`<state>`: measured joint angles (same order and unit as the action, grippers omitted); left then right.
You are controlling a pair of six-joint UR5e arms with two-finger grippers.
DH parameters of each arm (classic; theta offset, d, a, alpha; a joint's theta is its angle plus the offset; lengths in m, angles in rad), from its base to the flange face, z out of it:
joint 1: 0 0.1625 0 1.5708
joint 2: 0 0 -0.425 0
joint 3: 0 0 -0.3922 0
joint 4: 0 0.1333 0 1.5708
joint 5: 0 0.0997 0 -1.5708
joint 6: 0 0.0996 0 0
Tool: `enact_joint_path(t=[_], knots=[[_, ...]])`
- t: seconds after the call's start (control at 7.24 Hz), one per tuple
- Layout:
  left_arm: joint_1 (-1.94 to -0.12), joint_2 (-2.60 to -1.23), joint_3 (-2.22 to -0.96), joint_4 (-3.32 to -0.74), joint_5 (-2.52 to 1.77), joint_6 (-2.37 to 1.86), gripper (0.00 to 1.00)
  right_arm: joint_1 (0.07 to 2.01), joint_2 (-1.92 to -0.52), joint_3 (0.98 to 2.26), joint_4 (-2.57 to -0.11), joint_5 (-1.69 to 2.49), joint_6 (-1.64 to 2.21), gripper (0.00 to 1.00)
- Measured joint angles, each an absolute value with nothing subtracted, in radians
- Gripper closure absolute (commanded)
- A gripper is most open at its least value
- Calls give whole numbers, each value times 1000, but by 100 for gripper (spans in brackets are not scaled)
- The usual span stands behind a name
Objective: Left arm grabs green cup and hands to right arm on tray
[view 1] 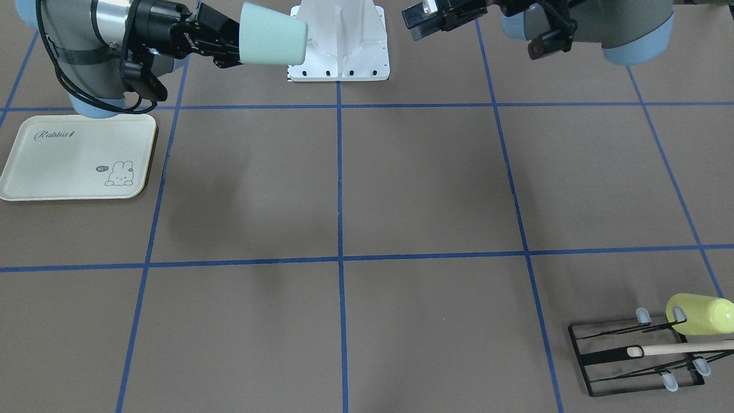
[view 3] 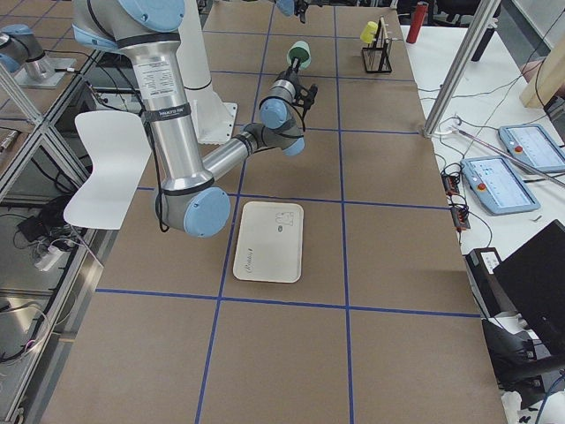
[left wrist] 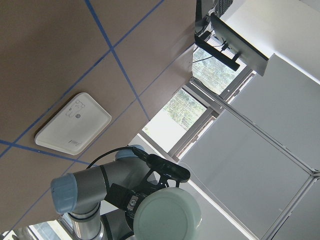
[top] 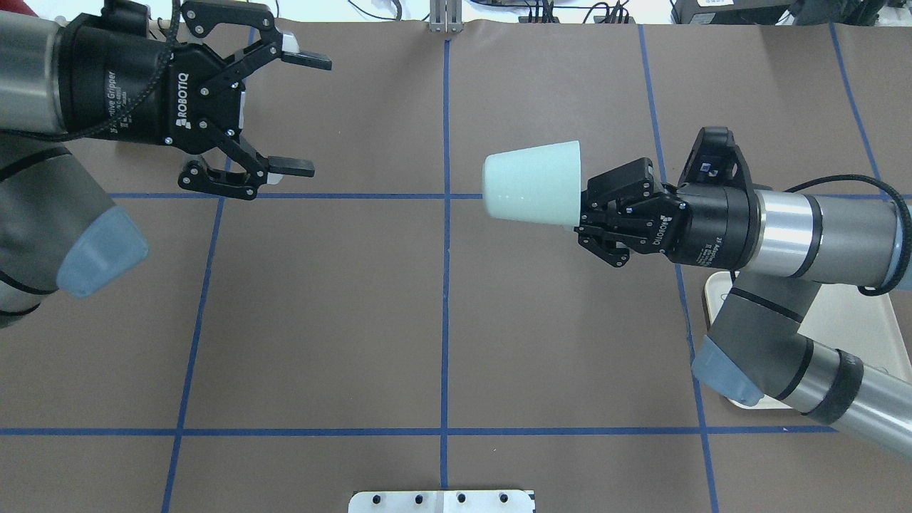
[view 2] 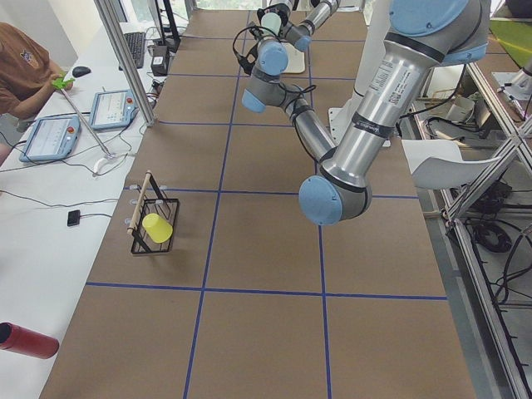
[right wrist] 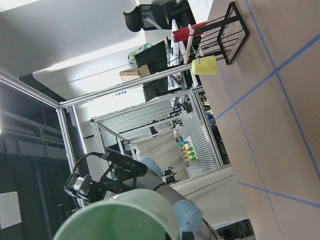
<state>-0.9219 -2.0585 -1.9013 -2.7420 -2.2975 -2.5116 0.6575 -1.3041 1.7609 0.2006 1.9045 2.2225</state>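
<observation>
Holding green cup [top: 531, 182] sideways (right gripper [top: 586, 217]), yellow cup [view 1: 701, 314] on rack [view 1: 602, 355]

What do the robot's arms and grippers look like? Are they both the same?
Yes, they match. The left arm and the right arm are silver-grey tubes with pale blue caps on the joints and black cables along them. The left gripper and right gripper are black, each with two jointed fingers and white ROBOTIQ lettering.
</observation>
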Motion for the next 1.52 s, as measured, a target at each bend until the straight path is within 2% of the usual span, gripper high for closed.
enact_joint_path(t=[0.28, 0.83, 1.1, 1.52], knots=[[-997, -2018, -1899, -2613, -2385, -2321, 0, 712, -1387, 1737, 172, 1997, 2112, 100], [-1125, -1869, -1898, -2398, -2414, -1839, 0, 925, -1568, 1735, -58, 2252, 1760, 100], [-1164, -1814, -1899, -2319, -2404, -1647, 0, 983, -1627, 1740, -235, 2287, 1619, 100], [-1198, -1799, -1904, -2177, -2388, -1451, 0, 1049, -1724, 1751, -535, 2306, 1291, 100]])
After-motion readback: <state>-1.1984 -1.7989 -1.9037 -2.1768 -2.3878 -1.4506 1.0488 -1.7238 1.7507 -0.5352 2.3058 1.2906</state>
